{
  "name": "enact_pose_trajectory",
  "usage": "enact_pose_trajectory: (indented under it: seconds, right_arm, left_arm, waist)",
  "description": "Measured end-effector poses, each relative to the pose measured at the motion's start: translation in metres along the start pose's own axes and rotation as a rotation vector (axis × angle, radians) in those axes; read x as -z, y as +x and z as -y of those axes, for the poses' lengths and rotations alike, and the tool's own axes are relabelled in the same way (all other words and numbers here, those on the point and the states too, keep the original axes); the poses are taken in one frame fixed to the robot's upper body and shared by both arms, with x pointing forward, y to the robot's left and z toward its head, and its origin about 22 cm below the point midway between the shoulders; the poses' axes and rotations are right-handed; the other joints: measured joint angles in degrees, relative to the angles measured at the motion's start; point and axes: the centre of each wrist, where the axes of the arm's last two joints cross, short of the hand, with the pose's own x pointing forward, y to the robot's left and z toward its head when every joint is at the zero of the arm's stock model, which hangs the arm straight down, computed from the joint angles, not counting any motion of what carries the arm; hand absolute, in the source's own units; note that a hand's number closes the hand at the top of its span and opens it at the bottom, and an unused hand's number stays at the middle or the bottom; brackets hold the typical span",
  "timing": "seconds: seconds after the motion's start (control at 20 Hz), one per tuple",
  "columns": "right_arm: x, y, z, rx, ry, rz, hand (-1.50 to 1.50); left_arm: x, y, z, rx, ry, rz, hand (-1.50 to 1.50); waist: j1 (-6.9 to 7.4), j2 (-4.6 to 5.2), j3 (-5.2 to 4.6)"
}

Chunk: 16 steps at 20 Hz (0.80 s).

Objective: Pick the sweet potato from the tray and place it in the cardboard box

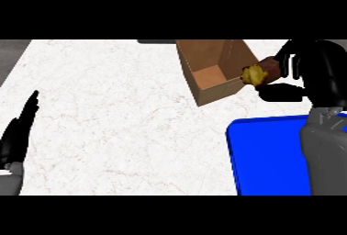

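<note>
A white marble-patterned bench with faint brownish veins fills most of the head view, with a strip of grey along its far left edge.

At the left edge, low in the view, the robot's left hand rests with its black fingers straight and pressed together, pointing up and slightly right, holding nothing; its grey forearm shows just below it.

Right of centre at the back stands an open brown cardboard box, seen from above with its tall inner walls and a lighter floor visible.

Just beside the box's right wall, at its rim, is the right hand. Its black fingers and thumb are curled round the yellowish-brown, lumpy sweet potato, pinching it from the right. The sweet potato is up off the bench, at the box's right edge, and I cannot tell whether it touches the cardboard.

Below the hand, at the lower right, lies a bright blue rectangular tray on the bench, partly covered by the grey right forearm that crosses over its right side.
</note>
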Motion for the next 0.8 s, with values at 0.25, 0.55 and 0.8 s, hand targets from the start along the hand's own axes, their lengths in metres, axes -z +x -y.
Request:
enact_pose_trajectory:
  seconds: [0.25,0.55,0.8]
  right_arm:
    - [0.034,0.029,-0.011,0.094,-0.001,-0.035,1.50]
    - [0.080,0.046,-0.039,0.182,0.043,-0.086,1.50]
    - [0.108,0.055,-0.062,0.197,0.069,-0.116,1.50]
  left_arm:
    - [-0.001,0.003,-0.002,0.001,-0.004,0.006,0.00]
    - [0.003,0.005,0.001,-0.001,-0.016,0.017,0.00]
    - [0.008,0.008,0.001,0.000,-0.010,0.022,0.00]
  waist:
    - [0.48,0.10,0.00]
    - [1.01,0.38,0.01]
    - [1.34,0.57,0.01]
